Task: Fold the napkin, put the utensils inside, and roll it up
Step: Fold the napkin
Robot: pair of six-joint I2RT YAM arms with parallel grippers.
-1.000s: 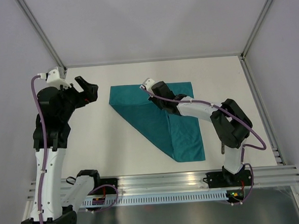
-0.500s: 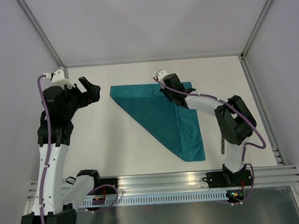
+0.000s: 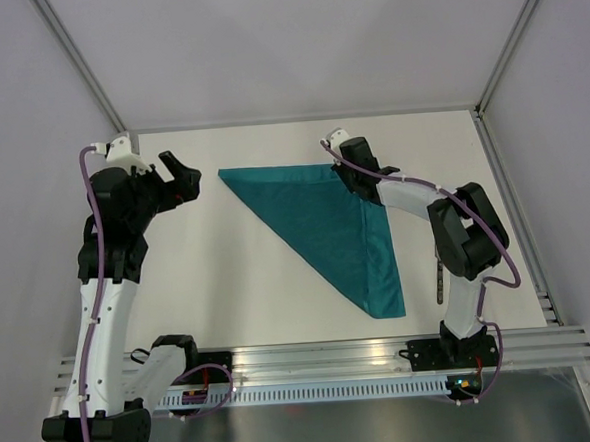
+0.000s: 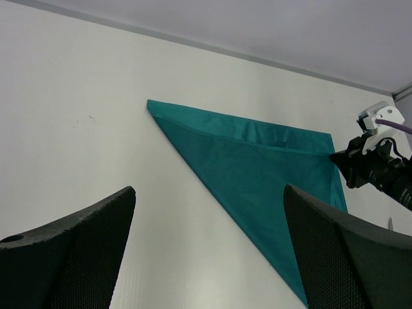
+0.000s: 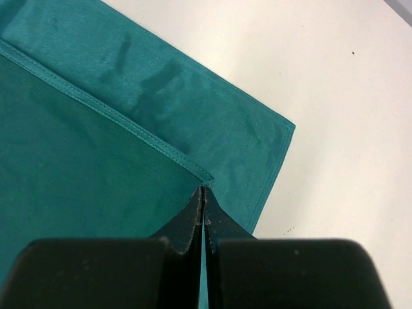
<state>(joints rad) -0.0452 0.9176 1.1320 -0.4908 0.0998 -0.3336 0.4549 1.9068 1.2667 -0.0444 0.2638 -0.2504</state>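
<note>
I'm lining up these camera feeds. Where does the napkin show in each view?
Top external: napkin, a folded triangle, mid-table.
Left wrist: napkin centre to right.
Right wrist: napkin fills the left side.
Shared landmark: right gripper shut on its far right corner.

The napkin (image 5: 96, 161) is faintly sheeny woven cloth on a smooth matt table (image 3: 239, 285).

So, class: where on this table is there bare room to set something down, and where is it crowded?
Widest bare patch: the table between the napkin's slanted edge, the left arm and the front rail. A narrower strip runs between the napkin and the back wall. Right of the napkin is crowded: right arm and knife.
</note>
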